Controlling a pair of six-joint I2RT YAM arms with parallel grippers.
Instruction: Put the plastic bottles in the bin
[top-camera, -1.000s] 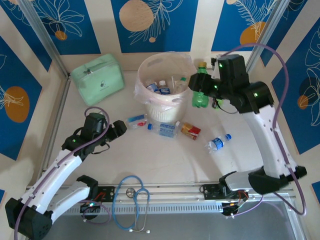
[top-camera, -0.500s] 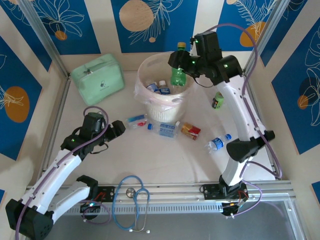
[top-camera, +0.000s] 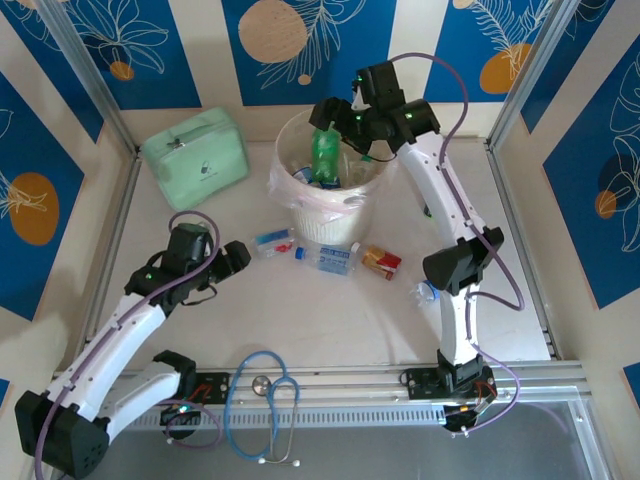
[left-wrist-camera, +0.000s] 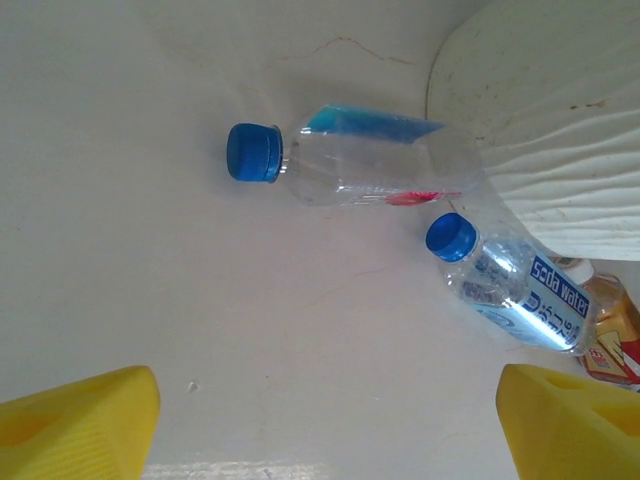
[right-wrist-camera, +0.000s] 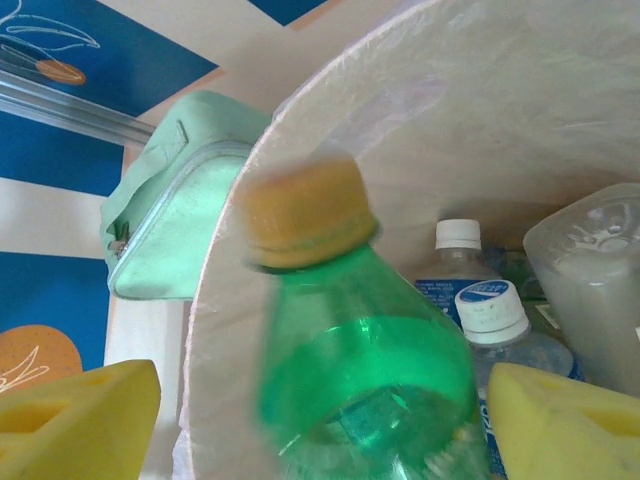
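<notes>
Two clear blue-capped bottles lie on the white counter (left-wrist-camera: 150, 300): one (left-wrist-camera: 350, 165) at upper centre, another labelled "Soda water" (left-wrist-camera: 510, 285) right of centre. The ribbed bin (left-wrist-camera: 560, 130) is upper right. The claw (left-wrist-camera: 330, 430) is spread wide at the lower corners.

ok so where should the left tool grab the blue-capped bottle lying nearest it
I'd grip the bottle across its clear body just behind the blue cap, coming down from above: it lies flat on its side, and its other end is crowded by the bin and a second bottle.
</notes>
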